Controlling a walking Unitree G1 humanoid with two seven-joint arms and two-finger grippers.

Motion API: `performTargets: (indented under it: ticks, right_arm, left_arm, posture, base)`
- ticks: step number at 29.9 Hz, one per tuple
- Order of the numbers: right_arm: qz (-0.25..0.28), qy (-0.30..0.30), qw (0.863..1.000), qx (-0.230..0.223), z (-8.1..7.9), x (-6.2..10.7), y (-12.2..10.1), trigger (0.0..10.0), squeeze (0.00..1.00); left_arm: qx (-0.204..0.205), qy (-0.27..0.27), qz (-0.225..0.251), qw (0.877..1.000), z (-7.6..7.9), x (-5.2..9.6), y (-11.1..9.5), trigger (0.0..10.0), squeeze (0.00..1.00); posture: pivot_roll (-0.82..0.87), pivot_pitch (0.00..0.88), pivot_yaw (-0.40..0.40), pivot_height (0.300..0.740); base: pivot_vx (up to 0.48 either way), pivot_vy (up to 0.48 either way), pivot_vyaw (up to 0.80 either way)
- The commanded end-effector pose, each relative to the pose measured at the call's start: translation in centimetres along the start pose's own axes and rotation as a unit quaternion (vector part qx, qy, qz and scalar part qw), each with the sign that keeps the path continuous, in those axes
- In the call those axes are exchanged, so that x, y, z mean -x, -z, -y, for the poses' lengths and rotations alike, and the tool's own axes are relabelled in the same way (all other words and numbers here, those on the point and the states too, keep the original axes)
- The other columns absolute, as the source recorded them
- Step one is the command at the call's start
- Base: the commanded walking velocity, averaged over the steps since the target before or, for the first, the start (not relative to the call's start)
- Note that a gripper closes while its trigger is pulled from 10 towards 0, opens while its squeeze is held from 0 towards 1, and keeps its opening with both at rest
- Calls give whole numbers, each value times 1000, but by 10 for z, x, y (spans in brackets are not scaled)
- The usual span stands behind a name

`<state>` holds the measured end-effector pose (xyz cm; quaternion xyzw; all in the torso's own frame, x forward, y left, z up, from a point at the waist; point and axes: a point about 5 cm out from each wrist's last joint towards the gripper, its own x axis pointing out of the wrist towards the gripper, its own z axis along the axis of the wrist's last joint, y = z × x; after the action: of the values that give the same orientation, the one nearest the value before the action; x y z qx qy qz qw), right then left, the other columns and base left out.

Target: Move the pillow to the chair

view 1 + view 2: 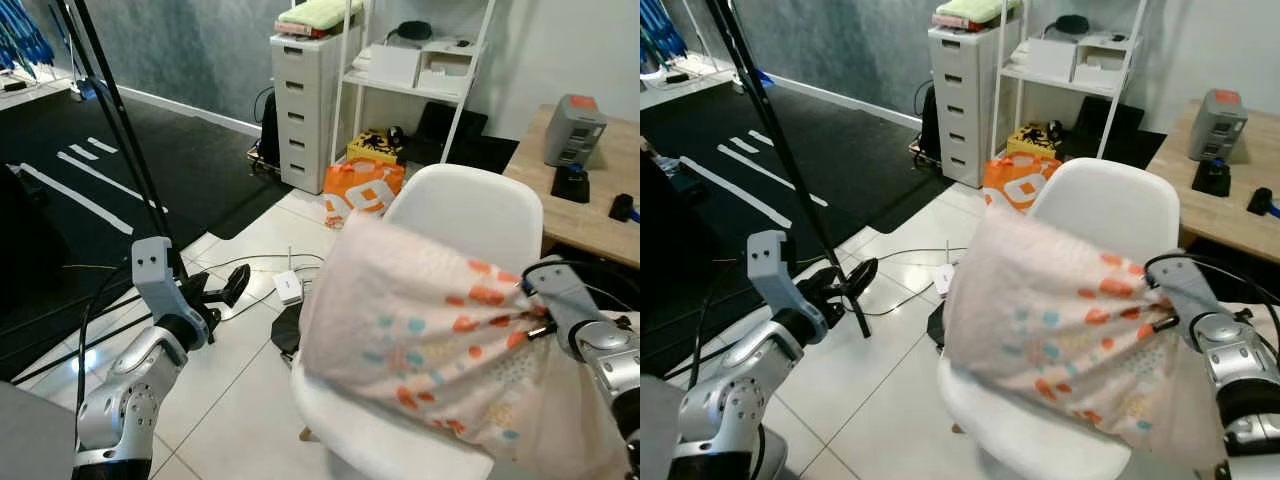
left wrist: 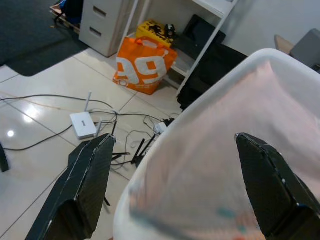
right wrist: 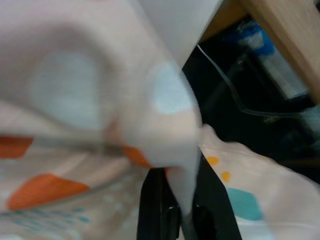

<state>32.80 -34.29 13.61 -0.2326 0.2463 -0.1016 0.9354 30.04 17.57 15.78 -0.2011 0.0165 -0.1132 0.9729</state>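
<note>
A pale pink pillow [image 1: 440,340] with orange and teal spots rests on the seat of a white shell chair [image 1: 470,205], leaning against its back. My right gripper [image 1: 537,318] is shut on the pillow's right edge; in the right wrist view its black fingers [image 3: 155,210] pinch a fold of the pillow [image 3: 100,100]. My left gripper [image 1: 222,290] stands open to the left of the chair, above the floor tiles, apart from the pillow. The left wrist view looks past its two spread fingers [image 2: 90,180] at the pillow [image 2: 240,165].
A black tripod leg [image 1: 125,130] rises beside my left arm. Cables and a white router [image 1: 288,287] lie on the tiles under the chair's left. An orange bag [image 1: 362,190], white drawers [image 1: 305,105] and a shelf stand behind. A wooden desk [image 1: 600,200] is at right.
</note>
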Motion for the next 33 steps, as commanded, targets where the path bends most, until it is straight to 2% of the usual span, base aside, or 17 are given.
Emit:
performTargets:
  ticks: [1,4,6,7,8,14,19,22,26,33]
  right_arm:
    - [54,-10,996,-66,-7,-3,-21,10000,0]
    - [63,-24,994,-89,-13,-4,-27,10000,0]
    - [72,-52,987,-137,-28,-6,-37,10000,0]
    - [72,-52,987,-137,-28,-6,-37,10000,0]
    - [74,-65,983,-158,-35,-6,-41,10000,0]
    - [77,-66,982,-162,-37,-6,-42,10000,0]
    - [80,-70,984,-142,-38,-7,-41,10000,0]
    - [30,-68,992,-100,-38,-8,-24,10000,0]
    - [-21,-53,994,-92,-35,-8,-5,10000,0]
    - [-61,-15,995,-75,-24,-7,8,10000,0]
  left_arm:
    - [-7,1,2,1000,-1,2,-4,10000,0]
    - [-7,1,3,1000,0,1,-5,10000,0]
    - [-8,0,6,1000,-1,2,-8,10000,0]
    - [-8,0,6,1000,-1,2,-8,10000,0]
    - [-9,-2,7,1000,-2,2,-9,10000,0]
    - [-9,-3,6,1000,-2,3,-9,10000,0]
    - [-9,-3,7,1000,-2,2,-9,10000,0]
    - [-8,-4,10,1000,-2,2,-12,10000,0]
    - [-5,-5,12,1000,-1,2,-12,10000,0]
    - [2,-7,13,1000,0,4,-11,10000,0]
  posture:
    - [-235,80,41,740]
    - [-231,79,39,740]
    - [-229,81,43,730]
    - [-229,81,43,730]
    - [-229,83,42,720]
    - [-231,87,46,710]
    - [-232,90,50,695]
    - [-232,91,52,680]
    - [-228,97,47,661]
    - [-227,90,43,636]
  base:
    - [0,0,0]
    - [0,0,0]
    - [0,0,0]
    - [0,0,0]
    - [0,0,0]
    - [0,0,0]
    - [0,0,0]
    - [0,0,0]
    - [0,0,0]
    - [0,0,0]
